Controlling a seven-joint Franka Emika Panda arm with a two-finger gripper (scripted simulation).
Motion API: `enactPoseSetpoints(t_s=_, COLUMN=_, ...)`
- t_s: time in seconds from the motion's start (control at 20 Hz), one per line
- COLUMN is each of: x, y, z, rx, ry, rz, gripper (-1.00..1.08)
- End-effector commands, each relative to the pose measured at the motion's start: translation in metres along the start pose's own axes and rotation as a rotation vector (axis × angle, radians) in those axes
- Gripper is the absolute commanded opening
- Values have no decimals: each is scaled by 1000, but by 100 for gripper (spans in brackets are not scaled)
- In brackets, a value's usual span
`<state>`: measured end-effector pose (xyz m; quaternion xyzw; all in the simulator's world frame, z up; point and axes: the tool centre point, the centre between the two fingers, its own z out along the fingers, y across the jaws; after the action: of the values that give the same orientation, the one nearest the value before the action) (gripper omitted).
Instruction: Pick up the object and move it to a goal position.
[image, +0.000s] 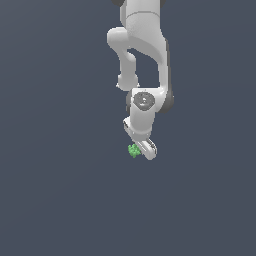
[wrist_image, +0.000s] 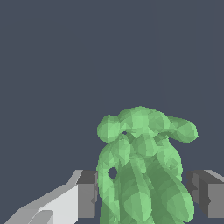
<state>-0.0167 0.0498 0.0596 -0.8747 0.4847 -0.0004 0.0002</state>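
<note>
Here, arm: white, reaching down with its wrist bent low over the grey floor (image: 60, 200).
Markings: none legible.
Object (wrist_image: 144, 170): green and knobbly, lying between the fingers (wrist_image: 87, 192).
Gripper (wrist_image: 146, 194): jaws parted around the object; whether the pads press it, cannot tell.

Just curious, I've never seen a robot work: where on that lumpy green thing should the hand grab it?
Probably the narrower lower body of the green object, from both flanks, where the hand's fingers already sit. The knobs above flare wider and look harder to pinch.
</note>
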Motion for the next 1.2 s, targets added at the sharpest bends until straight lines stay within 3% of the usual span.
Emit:
enactPoseSetpoints(t_s=0.0, x=0, y=0, z=-1, rx=0, ry=0, rz=0, gripper=-100)
enactPoseSetpoints(t_s=0.55, x=5, y=3, z=-51, rx=0, ry=0, rz=0, gripper=-100)
enactPoseSetpoints(t_s=1.15, x=17, y=10, z=-177, rx=0, ry=0, rz=1, gripper=-100)
